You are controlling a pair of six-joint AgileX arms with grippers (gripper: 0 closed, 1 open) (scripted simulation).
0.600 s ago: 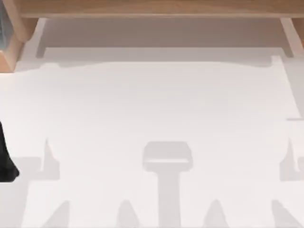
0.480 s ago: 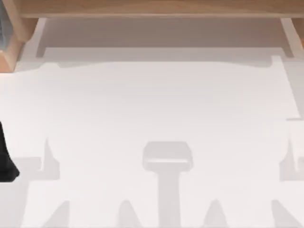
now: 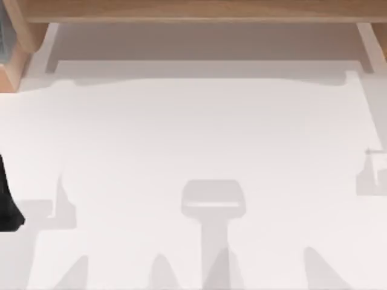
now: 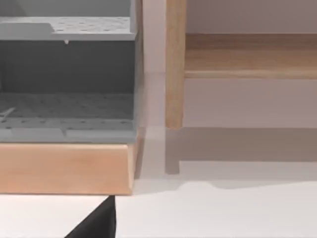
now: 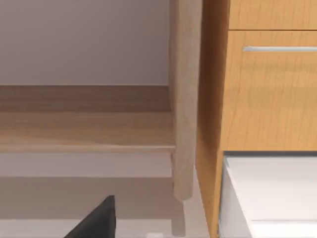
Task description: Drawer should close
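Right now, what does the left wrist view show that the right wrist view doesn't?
Left wrist view: a grey perforated compartment behind a low wooden front panel, possibly an open drawer.

Right wrist view: a closed wooden drawer front with a silver handle, and a white-lined tray jutting out below it.

Both: a wooden post, a wooden shelf rail, the white table, and a dark piece of that arm's own gripper, the left gripper and the right gripper.

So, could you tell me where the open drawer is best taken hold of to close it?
Probably its front, coming from the side away from the cabinet: the open drawer juts out under the shut drawer with the bar handle, so it slides straight back. Whether its front has a handle I cannot tell.
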